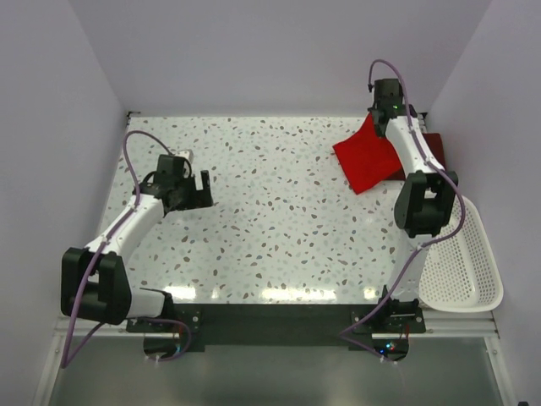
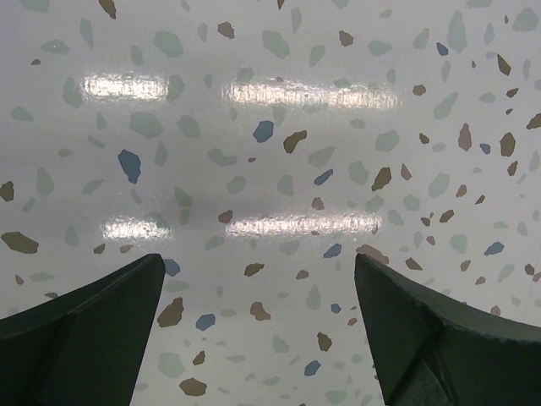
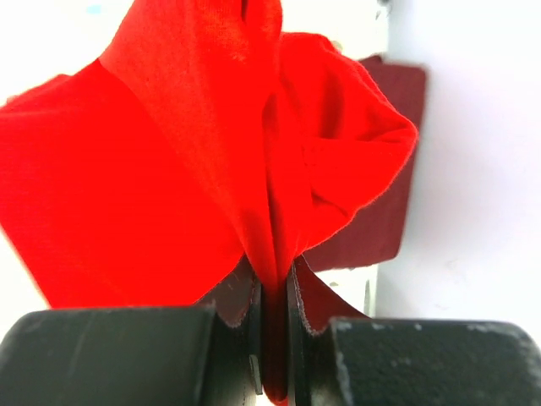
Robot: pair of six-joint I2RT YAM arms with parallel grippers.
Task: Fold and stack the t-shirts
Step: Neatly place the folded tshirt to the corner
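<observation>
Rightward, red shirt near table edge

A white slatted basket is sitting at the near right corner of the speckled white desk, whose glossy top is reflecting bright lights along its near edge.

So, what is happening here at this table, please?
The right gripper is shut on a bunched part of the bright red t-shirt at the far right of the table. The dark maroon t-shirt lies flat at the table's right edge. The left gripper is open above bare table, holding nothing. A white basket sits at the near right corner.
</observation>
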